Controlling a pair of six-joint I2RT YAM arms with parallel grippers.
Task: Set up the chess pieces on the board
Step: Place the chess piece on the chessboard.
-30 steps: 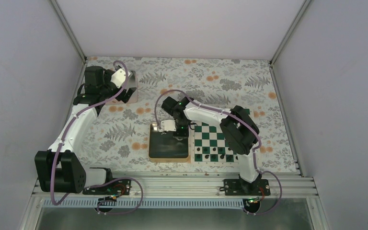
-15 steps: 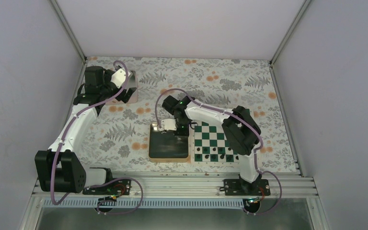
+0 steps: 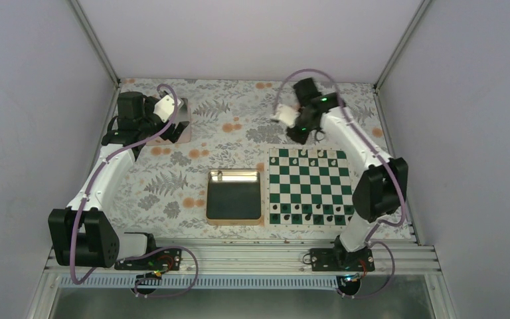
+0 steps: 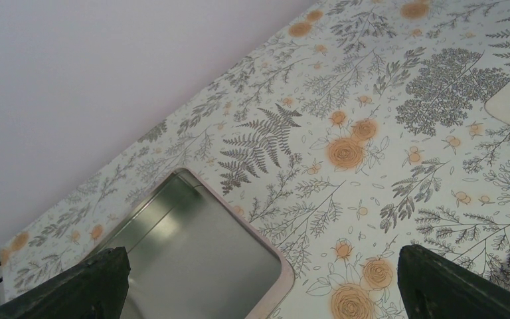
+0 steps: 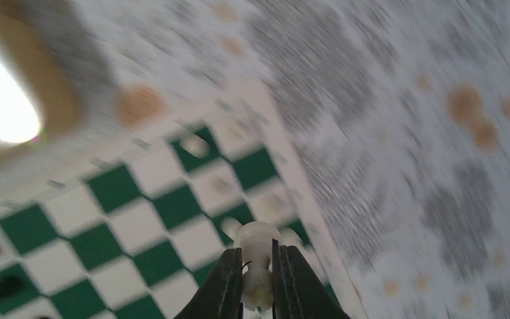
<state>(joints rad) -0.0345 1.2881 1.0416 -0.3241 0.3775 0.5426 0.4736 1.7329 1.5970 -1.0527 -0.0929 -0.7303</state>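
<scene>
Late stage, I judge: right claw (image 5: 257,258) clenched on a white piece (image 5: 257,236) at the board's (image 3: 309,186) far edge (some chess pieces (image 3: 303,153) stand there), more placing left; left claw (image 4: 259,289) released, idle

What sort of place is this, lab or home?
Probably a lab robot cell: plain white enclosure walls, left arm and right arm bolted to an aluminium rail, the board staged on a floral tablecloth.

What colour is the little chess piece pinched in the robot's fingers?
White; the chess piece shows best in the right wrist view.
</scene>
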